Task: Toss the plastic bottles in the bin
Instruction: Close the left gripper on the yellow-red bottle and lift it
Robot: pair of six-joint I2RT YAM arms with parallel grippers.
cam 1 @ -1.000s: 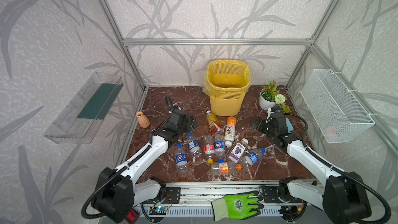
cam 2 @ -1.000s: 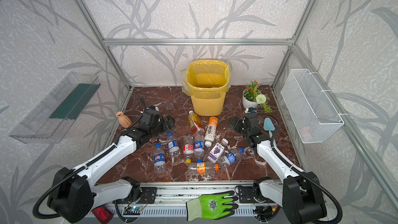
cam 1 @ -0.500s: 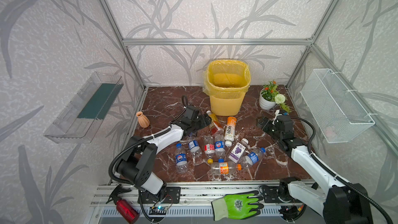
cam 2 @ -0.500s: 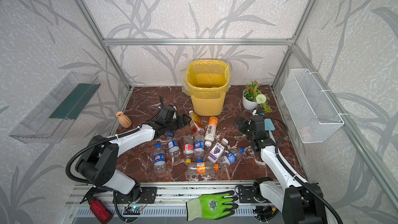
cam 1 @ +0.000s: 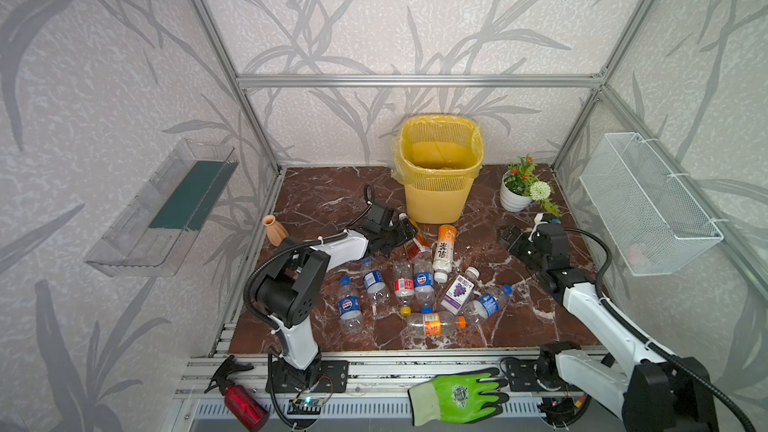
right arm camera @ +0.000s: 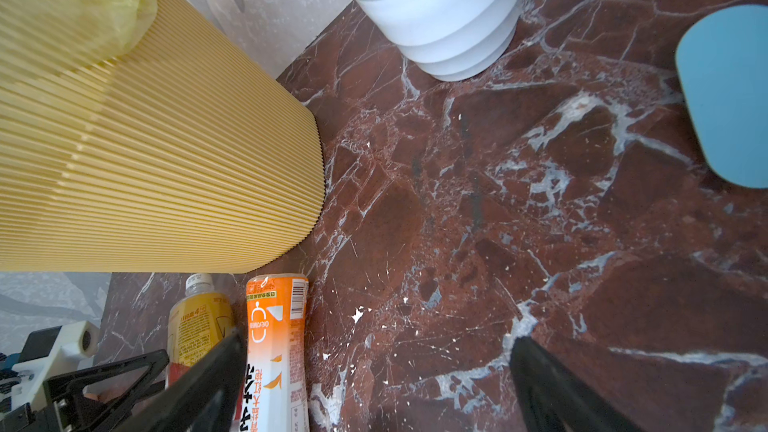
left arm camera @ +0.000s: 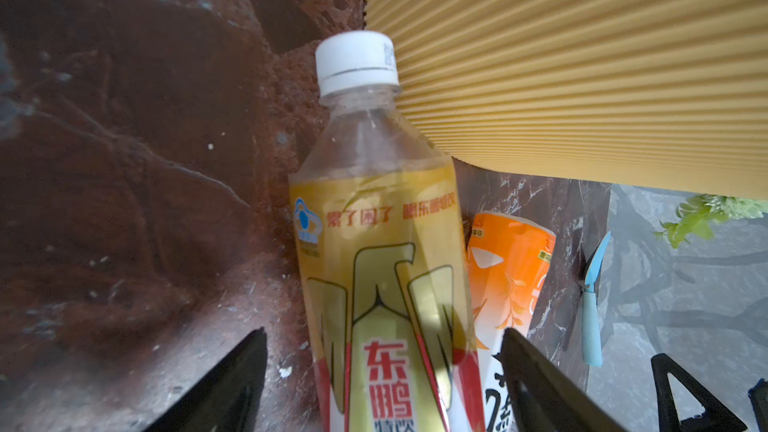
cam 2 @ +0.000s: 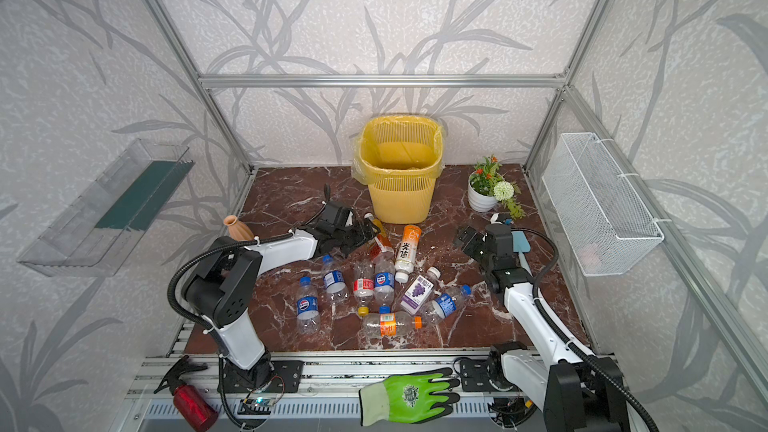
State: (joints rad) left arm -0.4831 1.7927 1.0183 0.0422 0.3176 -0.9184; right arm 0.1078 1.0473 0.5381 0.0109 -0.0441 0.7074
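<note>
STEP: grasp not yet closed on clear yellow-labelled plastic bottle (left arm camera: 374, 263), laid on tabletop (cam 1: 324, 193) at seven o'clock of tall yellow slatted bin (cam 1: 436, 197) | left fingers (left arm camera: 232, 380) parted astride it | right fingers (right arm camera: 199, 384) spread wide, empty | NEXT: closure and lift over rim needed

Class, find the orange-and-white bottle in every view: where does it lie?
In both top views: the orange-and-white bottle lies just in front of the bin.
Left wrist: the bottle shows beside the yellow-labelled bottle.
Right wrist: the bottle lies by the bin's foot.
Shared landmark: the bin.
</note>
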